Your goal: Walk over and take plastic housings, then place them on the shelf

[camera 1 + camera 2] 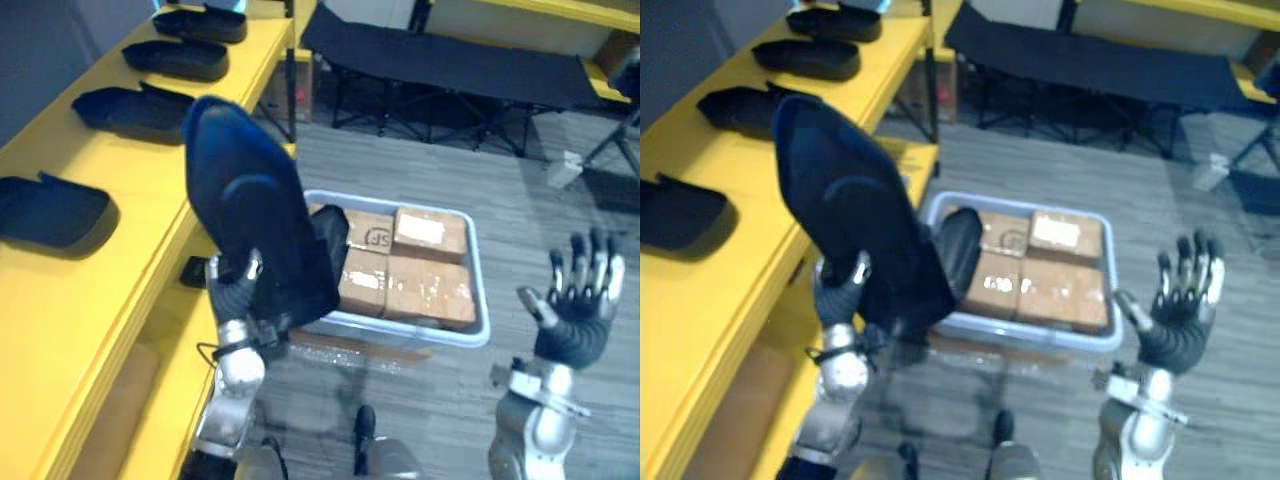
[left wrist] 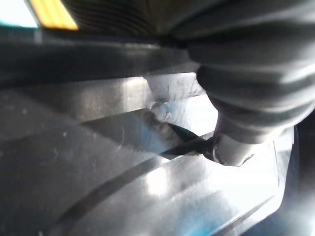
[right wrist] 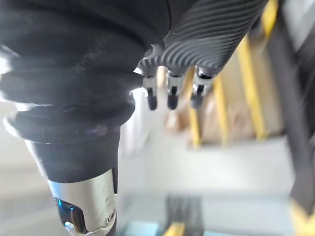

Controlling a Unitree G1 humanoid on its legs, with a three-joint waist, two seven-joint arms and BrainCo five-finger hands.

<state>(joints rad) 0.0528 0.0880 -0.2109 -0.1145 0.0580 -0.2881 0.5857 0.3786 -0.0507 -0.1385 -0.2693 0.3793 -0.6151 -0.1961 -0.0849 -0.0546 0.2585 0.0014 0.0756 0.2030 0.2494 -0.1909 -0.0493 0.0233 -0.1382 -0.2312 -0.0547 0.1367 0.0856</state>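
**Entry: held housing** (image 1: pixel 250 200). Dark plastic shell, standing near upright and leaning a little. The left robot hand (image 1: pixel 238 292) is gripping its lower end, fingers curling round it. It is hanging in the air just beside the front edge of the yellow shelf (image 1: pixel 70 320), between the shelf and the grey bin (image 1: pixel 475 335).

**Right robot hand** (image 1: pixel 575 300): raised to the right of the bin, fingers spreading apart, carrying nothing.

**Shelf stock:** four housings are lying in a row – nearest (image 1: pixel 50 212), next (image 1: pixel 130 110), third (image 1: pixel 175 58), farthest (image 1: pixel 205 22).

**Bin contents:** cardboard boxes (image 1: pixel 425 285), plus one more dark housing (image 1: pixel 958 245) leaning at the shelf-side end.

**Handling note (judgement):**
- The step in hand looks like the placing.
- Bare yellow surface is showing on the near side of the nearest housing, prob. the best slot.
- The shell wants tipping over flat before release and lowering until it is resting on the shelf, not dropping.
- Keep it apart from the nearest housing.
- The grip is low on a tall part, so swing slowly or it may pivot in the fingers.

**Not legible:**
- The shell is covering most of the left fingers.
- The left wrist view is too close to read the contact.
- The bin's near left corner is hidden behind the shell.
- The shelf's near end is running out of frame, so the free room there can't be judged.
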